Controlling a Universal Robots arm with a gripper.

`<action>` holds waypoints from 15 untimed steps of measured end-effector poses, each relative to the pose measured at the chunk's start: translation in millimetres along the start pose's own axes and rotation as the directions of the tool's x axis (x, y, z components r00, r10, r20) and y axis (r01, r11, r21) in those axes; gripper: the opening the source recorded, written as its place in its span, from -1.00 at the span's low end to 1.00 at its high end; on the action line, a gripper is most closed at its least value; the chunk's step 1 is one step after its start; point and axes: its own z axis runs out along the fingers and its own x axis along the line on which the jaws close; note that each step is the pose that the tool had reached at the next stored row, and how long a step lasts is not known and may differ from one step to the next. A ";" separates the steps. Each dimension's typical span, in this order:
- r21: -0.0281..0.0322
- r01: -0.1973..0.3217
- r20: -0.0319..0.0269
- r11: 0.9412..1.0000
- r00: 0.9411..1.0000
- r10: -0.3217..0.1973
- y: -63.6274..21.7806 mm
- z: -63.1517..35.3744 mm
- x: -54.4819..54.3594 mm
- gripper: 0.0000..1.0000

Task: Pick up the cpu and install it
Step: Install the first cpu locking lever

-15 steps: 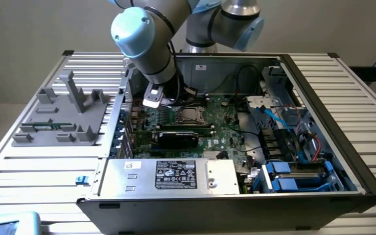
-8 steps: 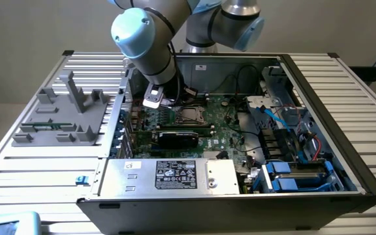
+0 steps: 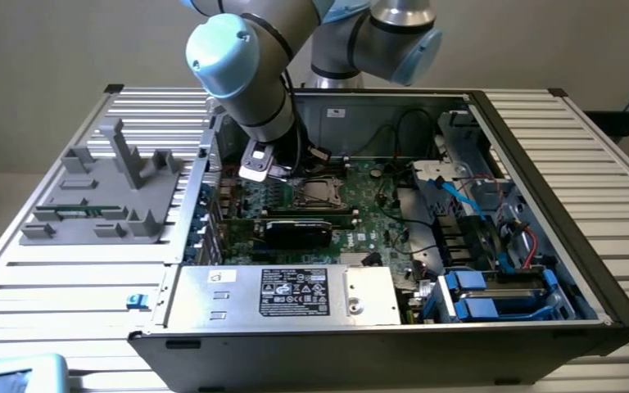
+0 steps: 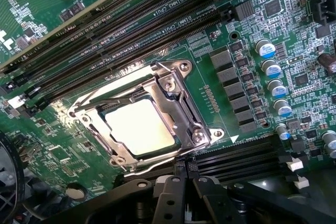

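Observation:
The cpu (image 4: 140,127), a pale shiny square, lies flat inside the socket (image 4: 181,95) on the green motherboard, and the socket's metal frame surrounds it. My gripper (image 4: 184,181) hangs just above the board beside one edge of the socket. Its black fingers are shut with nothing between them. In the exterior view the gripper (image 3: 262,172) reaches down into the open computer case, a little to the exterior view's left of the socket (image 3: 320,193).
Long black memory slots (image 4: 131,24) run on one side of the socket, and another pair (image 4: 236,156) lies beside the gripper. A black expansion card (image 3: 298,229) and the power supply (image 3: 292,293) sit nearer the camera. A grey fixture (image 3: 107,192) stands outside the case.

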 end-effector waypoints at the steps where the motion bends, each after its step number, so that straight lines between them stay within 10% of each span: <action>1: 0.000 -0.001 -0.001 1.000 1.000 0.001 0.0 0.1 0.1 -0.76; 15: -0.002 -0.018 -0.009 1.000 1.000 0.018 -1.0 1.0 2.4 -0.76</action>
